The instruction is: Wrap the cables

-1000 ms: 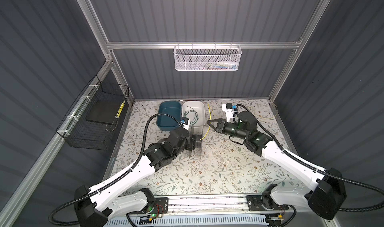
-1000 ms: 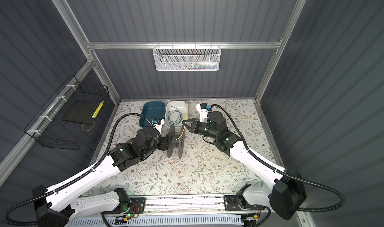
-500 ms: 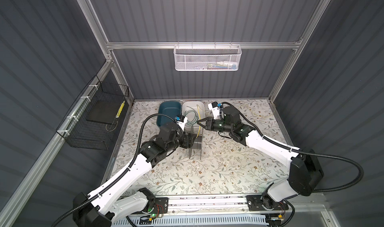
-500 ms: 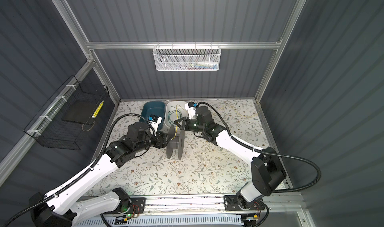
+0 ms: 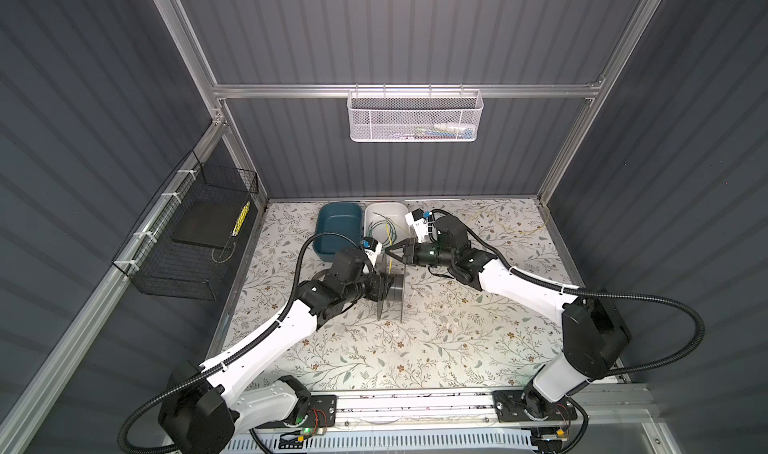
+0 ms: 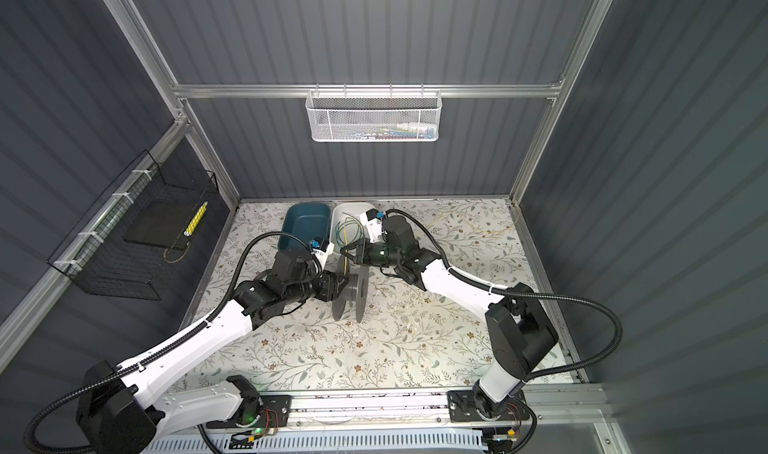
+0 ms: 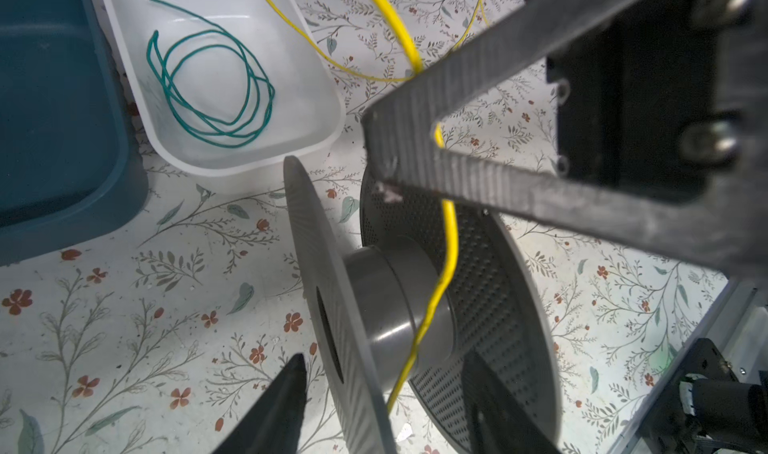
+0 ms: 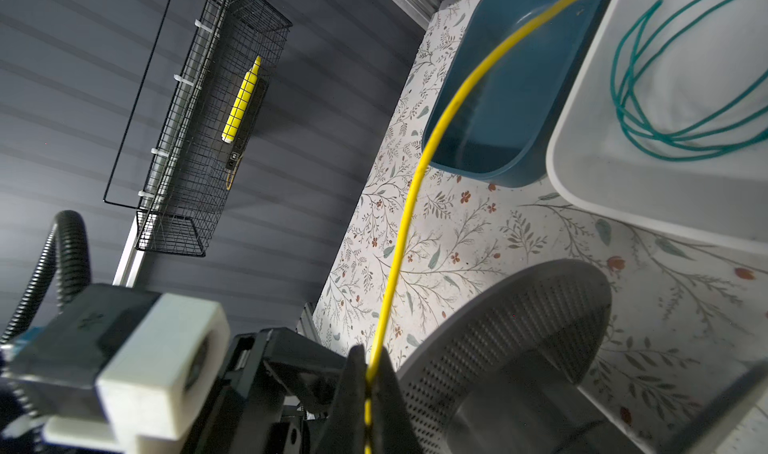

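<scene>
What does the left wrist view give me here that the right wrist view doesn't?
Only left wrist: the yellow cable lying across the hub of the grey spool, and the full coil of the green cable. Only right wrist: the black wall basket holding a yellow marker. Both: the right gripper, jaws shut on the yellow cable, plus the white tub and blue tub.

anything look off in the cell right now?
Nothing damaged or spilled. The yellow cable drapes just once, loosely, over the hub of the spool, pinched above it by the right gripper; the rest sprawls across the table toward the far-right corner. The green cable lies coiled in the white bin, off the spool.
</scene>
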`<state>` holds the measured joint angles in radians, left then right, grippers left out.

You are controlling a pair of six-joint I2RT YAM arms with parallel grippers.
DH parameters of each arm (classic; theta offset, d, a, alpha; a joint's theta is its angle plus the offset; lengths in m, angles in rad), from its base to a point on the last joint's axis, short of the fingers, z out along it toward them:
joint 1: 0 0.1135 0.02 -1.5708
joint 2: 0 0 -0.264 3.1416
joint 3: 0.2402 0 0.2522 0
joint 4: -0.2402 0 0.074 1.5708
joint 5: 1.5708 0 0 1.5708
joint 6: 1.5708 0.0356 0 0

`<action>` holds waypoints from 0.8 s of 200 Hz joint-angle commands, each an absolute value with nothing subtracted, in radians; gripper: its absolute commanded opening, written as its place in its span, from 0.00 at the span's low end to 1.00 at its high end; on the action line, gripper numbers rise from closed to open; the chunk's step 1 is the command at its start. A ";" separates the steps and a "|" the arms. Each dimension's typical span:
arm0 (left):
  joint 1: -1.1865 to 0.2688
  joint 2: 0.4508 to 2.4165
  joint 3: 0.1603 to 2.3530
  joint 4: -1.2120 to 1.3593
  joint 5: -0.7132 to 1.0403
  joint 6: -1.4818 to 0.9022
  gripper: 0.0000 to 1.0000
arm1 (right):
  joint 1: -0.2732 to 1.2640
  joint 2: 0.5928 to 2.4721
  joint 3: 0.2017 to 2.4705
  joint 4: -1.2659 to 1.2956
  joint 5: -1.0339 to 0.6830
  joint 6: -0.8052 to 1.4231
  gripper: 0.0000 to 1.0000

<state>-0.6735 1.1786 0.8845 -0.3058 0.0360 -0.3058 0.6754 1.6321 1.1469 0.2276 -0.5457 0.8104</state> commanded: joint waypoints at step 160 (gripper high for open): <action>-0.667 1.232 0.871 -0.221 0.006 -0.322 0.33 | 0.700 1.670 1.080 0.375 -0.572 0.892 0.00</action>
